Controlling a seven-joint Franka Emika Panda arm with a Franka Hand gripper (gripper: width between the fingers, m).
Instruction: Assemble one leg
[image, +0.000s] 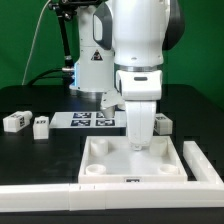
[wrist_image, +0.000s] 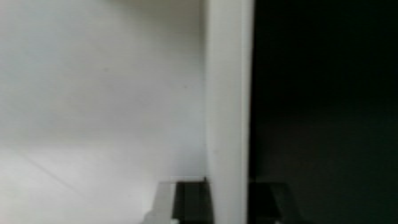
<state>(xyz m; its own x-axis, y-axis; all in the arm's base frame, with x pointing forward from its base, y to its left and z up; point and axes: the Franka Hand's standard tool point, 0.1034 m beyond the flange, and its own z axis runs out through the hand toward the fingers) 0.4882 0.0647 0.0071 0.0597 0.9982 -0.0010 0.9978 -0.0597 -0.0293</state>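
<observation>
1. Nearest the lens, a white rail (image: 40, 188) runs along the lower edge of the exterior view, with the tabletop (image: 130, 165) just behind it at lower centre.
2. At the far left, the left leg (image: 14, 121) lies on the black table. Its long axis seems to run roughly across the frame.
3. Just to its right sits the second leg (image: 41, 125). It looks shorter from here, perhaps turned end-on.
4. Right of that, the marker board (image: 92, 120) lies flat at mid-frame.
5. At centre, the gripper (image: 140, 143) hangs straight down with its tip at the tabletop's far rim.
6. In the wrist view, the fingers (wrist_image: 185, 205) show as dark shapes on either side of a white edge (wrist_image: 228, 100), with white to one side of it and black table to the other.
7. That edge is probably the tabletop's wall. The jaws are clamped on it.
8. Just right of the gripper, the right leg (image: 161, 124) lies on the table beyond the tabletop, partly hidden by the arm.
9. Its long axis appears to run across the frame.
10. Judging by position, the right leg is much the nearest. It lies just beside the gripper to the exterior view's right, while the other two are well apart to the left, past the marker board.
11. No leg stands in a corner socket yet, so the task looks early.
</observation>
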